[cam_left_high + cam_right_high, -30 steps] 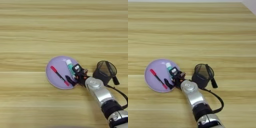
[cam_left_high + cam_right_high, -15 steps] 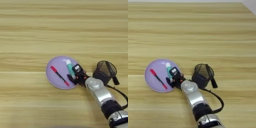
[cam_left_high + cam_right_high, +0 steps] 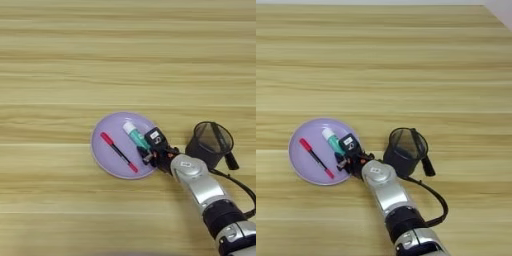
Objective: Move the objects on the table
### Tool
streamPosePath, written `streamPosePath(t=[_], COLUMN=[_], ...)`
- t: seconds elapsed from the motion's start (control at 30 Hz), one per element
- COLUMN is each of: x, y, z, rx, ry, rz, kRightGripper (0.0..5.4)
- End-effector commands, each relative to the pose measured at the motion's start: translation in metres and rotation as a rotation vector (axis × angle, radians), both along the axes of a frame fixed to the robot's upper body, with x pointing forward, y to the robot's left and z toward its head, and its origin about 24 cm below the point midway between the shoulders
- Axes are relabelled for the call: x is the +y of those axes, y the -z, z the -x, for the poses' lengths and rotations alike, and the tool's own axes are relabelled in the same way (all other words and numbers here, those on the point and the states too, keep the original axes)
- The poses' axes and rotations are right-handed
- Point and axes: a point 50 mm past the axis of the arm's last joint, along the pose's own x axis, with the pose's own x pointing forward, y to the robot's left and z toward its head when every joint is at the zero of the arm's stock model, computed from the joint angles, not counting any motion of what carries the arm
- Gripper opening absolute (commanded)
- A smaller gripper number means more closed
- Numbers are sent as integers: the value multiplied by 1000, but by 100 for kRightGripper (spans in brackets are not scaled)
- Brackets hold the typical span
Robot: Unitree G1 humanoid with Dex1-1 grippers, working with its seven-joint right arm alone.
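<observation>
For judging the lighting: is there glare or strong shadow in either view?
Left eye view: no glare on the purple plate, a bright sheen on the silver forearm. Right eye view: only faint, soft shadow beside the mesh cup.

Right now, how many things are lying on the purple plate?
2. A red pen lies across the middle of the purple plate, and a white tube with a green label lies on its right part, at the right gripper. The gripper may hide something small.
</observation>
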Motion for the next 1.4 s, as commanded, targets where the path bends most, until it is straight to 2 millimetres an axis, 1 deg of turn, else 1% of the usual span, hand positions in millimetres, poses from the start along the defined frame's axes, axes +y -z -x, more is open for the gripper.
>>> streamPosePath(t=[0.03, 0.57, 0.83, 1.17, 1.4], x=[1, 0, -4, -4, -15], y=[-26, -29, -35, -39, -51], z=[-19, -20, -20, -17, -18], rx=[-117, -131, -158, -176, -214], ry=[-3, 13, 38, 47, 106], rz=[-13, -28, -43, -47, -71], kRightGripper=[167, 167, 167, 167, 167])
